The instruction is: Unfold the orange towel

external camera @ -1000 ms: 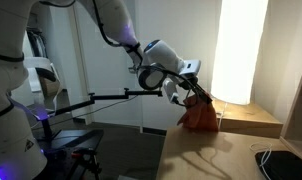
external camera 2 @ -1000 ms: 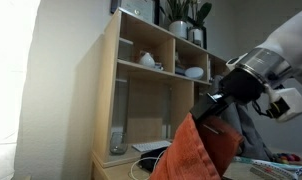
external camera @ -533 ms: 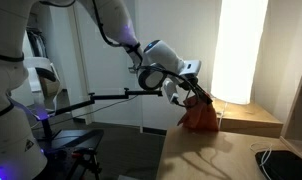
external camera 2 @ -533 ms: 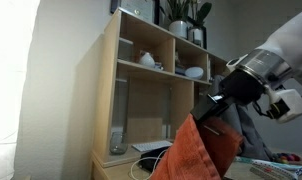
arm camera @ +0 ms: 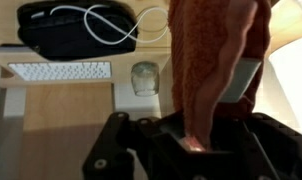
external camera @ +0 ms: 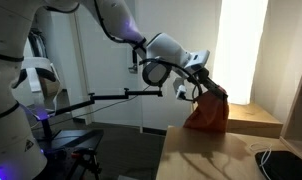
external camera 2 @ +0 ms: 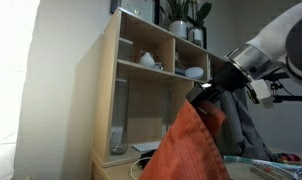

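The tool (external camera: 207, 90) is pinched tight on the top of the orange towel (external camera: 206, 114), which hangs down over the tabletop (external camera: 196, 158), near the pale wooden box (external camera: 253, 121). It looks soft, light and floppy, so it should droop open. An edge or corner seems best to hold.

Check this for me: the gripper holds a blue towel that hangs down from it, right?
Not quite. The towel is orange, not blue, as seen in an exterior view. The rest stands: the gripper holds it, and it hangs down from the gripper.
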`<state>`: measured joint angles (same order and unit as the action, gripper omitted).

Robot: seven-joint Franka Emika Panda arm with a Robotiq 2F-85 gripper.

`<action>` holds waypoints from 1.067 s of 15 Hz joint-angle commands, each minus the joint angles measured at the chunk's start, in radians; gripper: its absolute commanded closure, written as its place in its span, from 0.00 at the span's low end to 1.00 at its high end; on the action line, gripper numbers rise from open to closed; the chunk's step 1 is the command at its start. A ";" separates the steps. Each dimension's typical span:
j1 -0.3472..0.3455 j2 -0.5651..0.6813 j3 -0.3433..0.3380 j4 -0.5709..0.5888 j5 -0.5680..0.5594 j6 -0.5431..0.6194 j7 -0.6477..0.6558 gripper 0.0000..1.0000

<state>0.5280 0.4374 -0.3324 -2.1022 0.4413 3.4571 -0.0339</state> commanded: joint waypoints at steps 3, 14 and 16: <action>0.357 0.179 -0.437 0.146 0.330 -0.004 -0.081 1.00; 0.525 0.361 -0.575 0.099 0.558 -0.025 -0.038 1.00; 0.537 0.413 -0.585 0.100 0.567 -0.006 -0.036 1.00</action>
<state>1.0646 0.8497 -0.9164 -2.0022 1.0077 3.4509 -0.0704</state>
